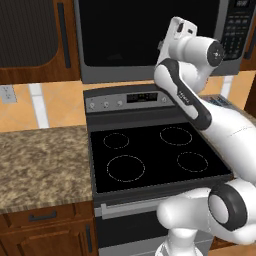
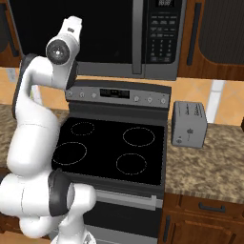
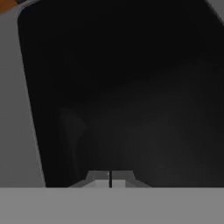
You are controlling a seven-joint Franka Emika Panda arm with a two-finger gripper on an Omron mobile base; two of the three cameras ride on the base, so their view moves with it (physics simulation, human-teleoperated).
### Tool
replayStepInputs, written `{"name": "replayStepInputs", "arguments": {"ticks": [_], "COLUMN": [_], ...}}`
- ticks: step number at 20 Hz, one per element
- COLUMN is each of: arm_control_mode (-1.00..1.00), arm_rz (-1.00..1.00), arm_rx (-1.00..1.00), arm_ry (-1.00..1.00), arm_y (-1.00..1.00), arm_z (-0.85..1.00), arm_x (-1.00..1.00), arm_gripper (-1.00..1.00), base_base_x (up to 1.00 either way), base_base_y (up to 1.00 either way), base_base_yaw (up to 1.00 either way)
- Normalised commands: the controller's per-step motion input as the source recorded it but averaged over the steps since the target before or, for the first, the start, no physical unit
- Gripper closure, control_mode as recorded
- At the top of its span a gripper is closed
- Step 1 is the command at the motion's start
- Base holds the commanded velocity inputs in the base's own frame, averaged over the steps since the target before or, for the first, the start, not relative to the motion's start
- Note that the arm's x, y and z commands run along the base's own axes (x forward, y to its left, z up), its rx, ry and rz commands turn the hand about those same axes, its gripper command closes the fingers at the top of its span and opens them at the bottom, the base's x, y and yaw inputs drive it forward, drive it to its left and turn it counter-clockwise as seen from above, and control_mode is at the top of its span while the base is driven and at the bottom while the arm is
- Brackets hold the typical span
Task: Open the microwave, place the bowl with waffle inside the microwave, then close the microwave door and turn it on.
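The pincer (image 3: 110, 179) is closed with nothing between its tips, facing the black glass of the microwave door (image 3: 131, 87) from close by. The microwave (image 2: 119, 35) hangs above the stove (image 2: 112, 147) — door closed — toaster (image 2: 188, 124) on the surface (image 2: 205, 167).

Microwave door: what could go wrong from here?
1. The gripper is shut, its tips against the black glass of the microwave door; pressing there could slip instead of opening or latching it.
2. The keypad panel sits far right of the hand, so the swing across could clip the door frame.
3. The toaster stands just below that side.
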Motion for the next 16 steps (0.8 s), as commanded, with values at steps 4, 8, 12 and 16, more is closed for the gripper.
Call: {"name": "replayStepInputs", "arguments": {"ticks": [4, 8, 12, 16], "arm_control_mode": [-1.0, -1.0, -1.0, -1.0], "arm_rz": [0.0, 0.0, 0.0, 0.0], "arm_rx": [0.04, 0.03, 0.05, 0.04], "arm_ry": [0.0, 0.0, -0.01, -0.01], "arm_y": [-0.26, -0.52, -0.68, -0.4], "arm_z": [0.37, 0.03, 0.0, 0.01], "arm_x": [-1.0, -1.0, -1.0, -1.0], "arm_gripper": [1.0, 1.0, 1.0, 1.0], "base_base_x": [0.0, 0.0, 0.0, 0.0], "base_base_y": [0.0, 0.0, 0.0, 0.0], "base_base_yaw": [0.0, 0.0, 0.0, 0.0]}}
